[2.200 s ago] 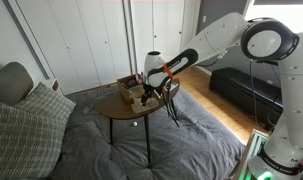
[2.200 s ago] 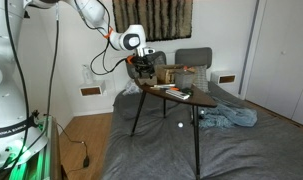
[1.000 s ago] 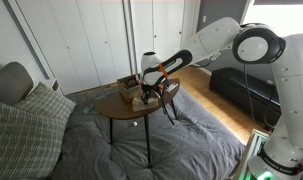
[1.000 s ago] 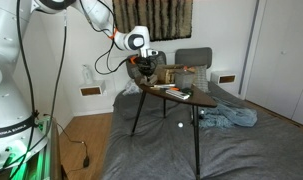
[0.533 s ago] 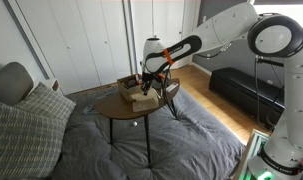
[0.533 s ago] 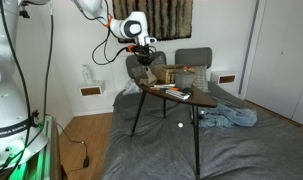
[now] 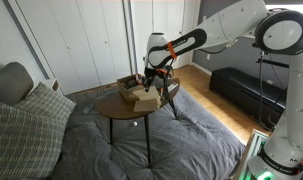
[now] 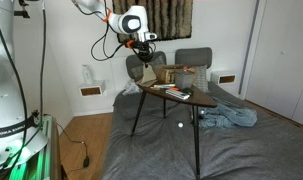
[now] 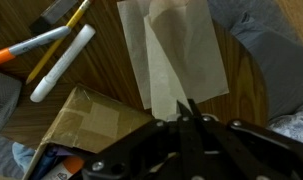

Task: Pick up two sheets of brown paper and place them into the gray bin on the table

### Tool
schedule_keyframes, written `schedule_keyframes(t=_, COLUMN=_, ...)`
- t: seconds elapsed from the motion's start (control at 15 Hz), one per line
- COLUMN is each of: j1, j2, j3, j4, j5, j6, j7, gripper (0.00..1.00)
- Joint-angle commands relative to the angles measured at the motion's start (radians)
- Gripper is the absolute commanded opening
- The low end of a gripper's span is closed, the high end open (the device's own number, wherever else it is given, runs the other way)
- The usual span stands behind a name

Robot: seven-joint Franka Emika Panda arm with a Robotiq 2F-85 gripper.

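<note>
My gripper [image 9: 188, 106] is shut on the near edge of the sheets of brown paper [image 9: 177, 52], two overlapping tan sheets that spread out below its tips. In both exterior views the gripper [image 7: 149, 80] [image 8: 142, 52] hangs above the end of the oval wooden table [image 7: 119, 108] [image 8: 181, 98], and part of the paper [image 7: 143, 98] hangs from it while the rest still lies on the tabletop. The gray bin stands on the table beside the cardboard tray.
A brown cardboard tray [image 9: 79, 125] [image 7: 128, 84] sits beside the paper. Several markers [image 9: 59, 62] lie on the wood next to it. A gray chair [image 8: 194, 60] stands behind the table. Gray bedding [image 7: 111, 150] and pillows [image 7: 26, 125] surround the table's legs.
The gripper closed on the paper down at the tabletop, then rose a little with part of the paper hanging from it.
</note>
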Motion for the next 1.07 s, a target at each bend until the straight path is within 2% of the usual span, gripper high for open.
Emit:
schedule_keyframes(t=0.0, j1=-0.013, j2=-0.05, j3=-0.014, j4=-0.053, j5=0.026, j6=0.078, j7=0.025, gripper=0.0)
schedule_keyframes(t=0.47, j1=-0.017, j2=-0.15, j3=-0.08, j4=-0.125, j5=-0.013, j6=0.325, j7=0.189, gripper=0.0)
schedule_keyframes(t=0.73, j1=-0.011, j2=-0.2, j3=-0.119, j4=-0.168, j5=-0.061, j6=0.42, j7=0.287, gripper=0.0)
schedule_keyframes(t=1.0, j1=-0.006, j2=-0.254, j3=-0.161, j4=-0.219, j5=-0.16, j6=0.494, j7=0.424, gripper=0.0)
